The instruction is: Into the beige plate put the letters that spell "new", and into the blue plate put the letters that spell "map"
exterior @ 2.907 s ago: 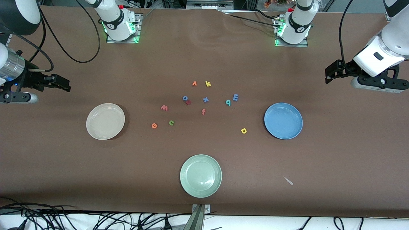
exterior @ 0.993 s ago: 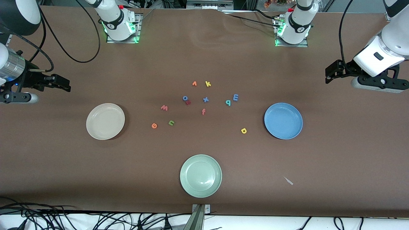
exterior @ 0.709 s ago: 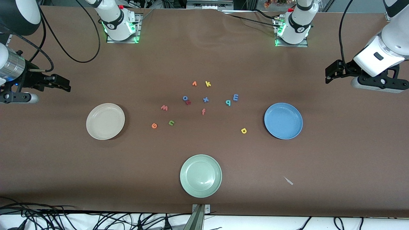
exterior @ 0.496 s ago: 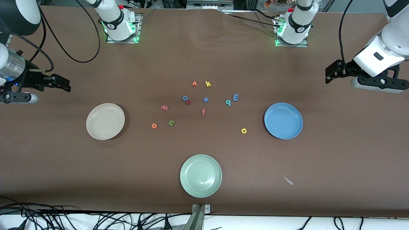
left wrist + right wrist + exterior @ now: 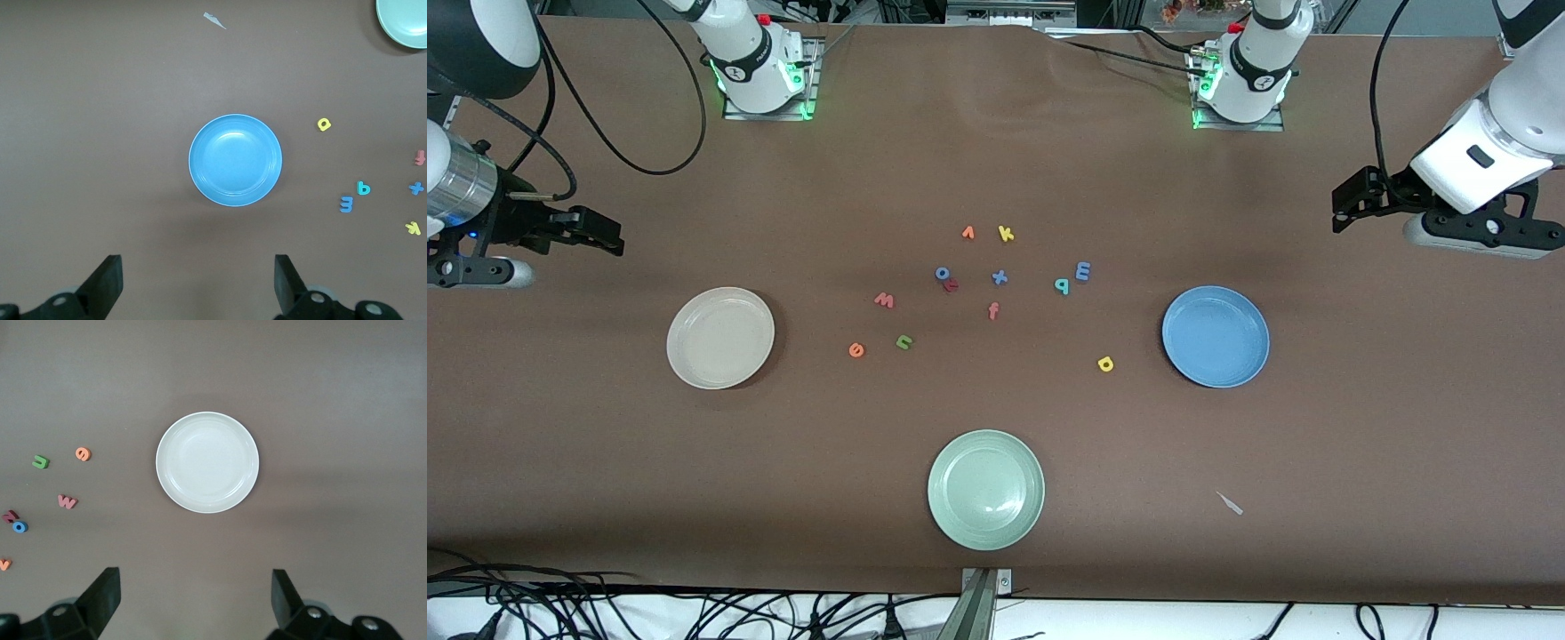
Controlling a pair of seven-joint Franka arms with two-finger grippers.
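Observation:
The empty beige plate point(image 5: 720, 338) point(image 5: 207, 462) lies toward the right arm's end of the table. Beside it, toward the middle, are the salmon "w" point(image 5: 884, 300) point(image 5: 67, 501), green "n" point(image 5: 904, 341) point(image 5: 41, 461) and orange "e" point(image 5: 856, 350) point(image 5: 83, 454). The blue plate point(image 5: 1216, 336) point(image 5: 235, 160), also empty, lies toward the left arm's end, with the blue "m" point(image 5: 1083, 271) point(image 5: 345, 204), teal "p" point(image 5: 1062, 285) point(image 5: 363, 189) and yellow "a" point(image 5: 1105, 364) point(image 5: 323, 124) nearby. My right gripper point(image 5: 591, 231) point(image 5: 193, 597) and left gripper point(image 5: 1352, 200) point(image 5: 198, 280) hover open and empty over bare table at their own ends.
A pale green plate point(image 5: 985, 489) sits near the front edge. Loose letters cluster mid-table: orange "v" point(image 5: 967, 233), yellow "k" point(image 5: 1006, 234), blue "o" point(image 5: 943, 274), blue "x" point(image 5: 1000, 277), pink "f" point(image 5: 993, 310). A small white scrap point(image 5: 1230, 503) lies nearer the camera than the blue plate.

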